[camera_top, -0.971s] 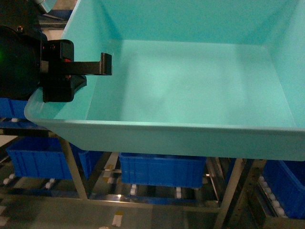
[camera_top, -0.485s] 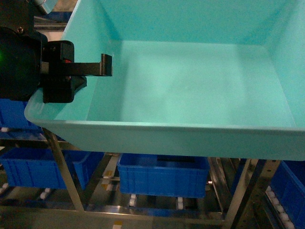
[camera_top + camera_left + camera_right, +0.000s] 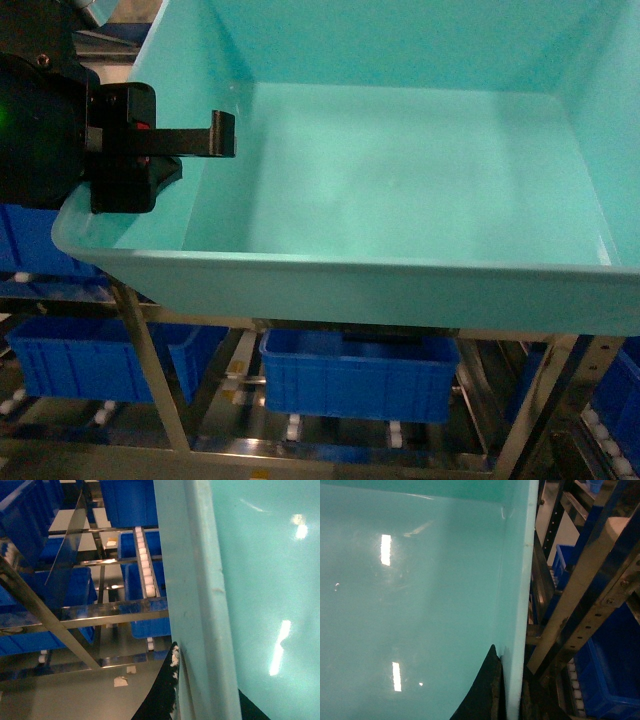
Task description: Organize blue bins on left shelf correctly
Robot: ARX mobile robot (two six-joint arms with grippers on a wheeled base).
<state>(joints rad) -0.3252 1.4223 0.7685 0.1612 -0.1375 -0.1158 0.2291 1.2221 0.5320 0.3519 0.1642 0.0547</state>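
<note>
The empty, stiff, light-looking turquoise plastic tub [image 3: 400, 190] is held aloft above the steel roller shelf [image 3: 150, 370], each side wall pinched by left gripper [image 3: 190, 150] and right gripper [image 3: 501, 680].

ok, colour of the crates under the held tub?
Dark blue crates; head view shows them best.

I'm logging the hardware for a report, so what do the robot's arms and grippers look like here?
The left gripper is matte black, boxy, with a flat L-shaped finger and a small red mark on its body. A green glow shows on the black arm housing behind it. In the wrist views, only dark finger tips appear: left, and right gripper.
</note>
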